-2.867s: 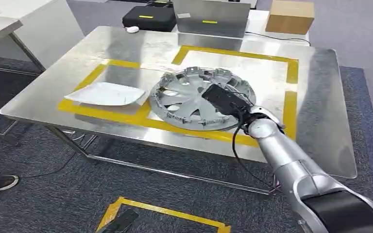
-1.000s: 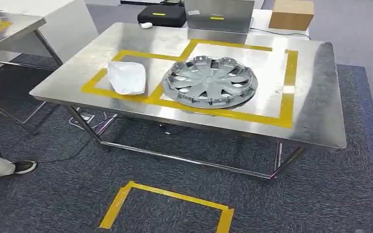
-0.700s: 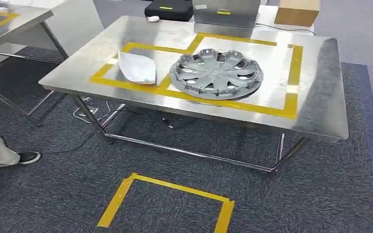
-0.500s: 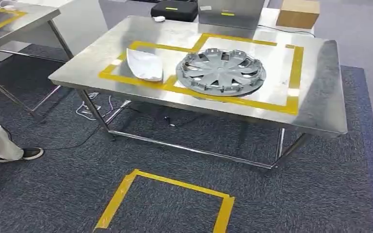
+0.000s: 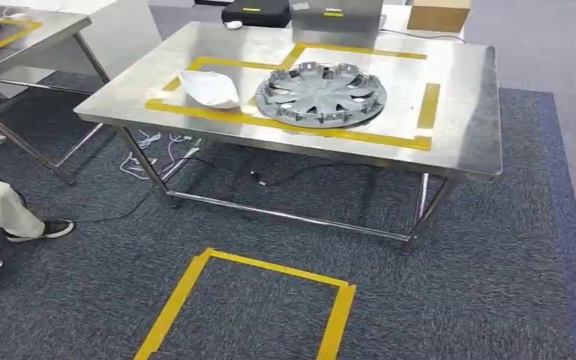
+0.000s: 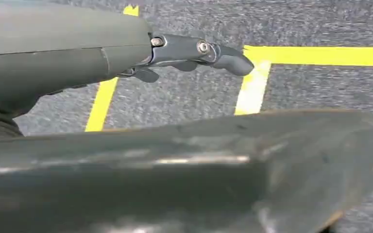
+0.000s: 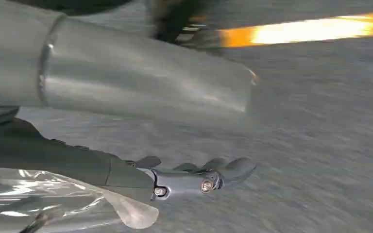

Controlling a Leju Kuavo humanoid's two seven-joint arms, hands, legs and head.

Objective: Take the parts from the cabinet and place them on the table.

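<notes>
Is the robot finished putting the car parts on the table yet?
Two parts already lie on the steel table: the grey wheel cover and a white part beside it, inside the yellow tape. The left hand and right hand hang empty. The cabinet isn't visible, so I can't tell what's left.

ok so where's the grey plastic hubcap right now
In the head view, the grey plastic hubcap lies flat on the steel table, inside the yellow tape outline, just right of the white curved panel.

left hand (image 6: 194, 51) empty, fingers extended, right hand (image 7: 194, 179) likewise
</notes>
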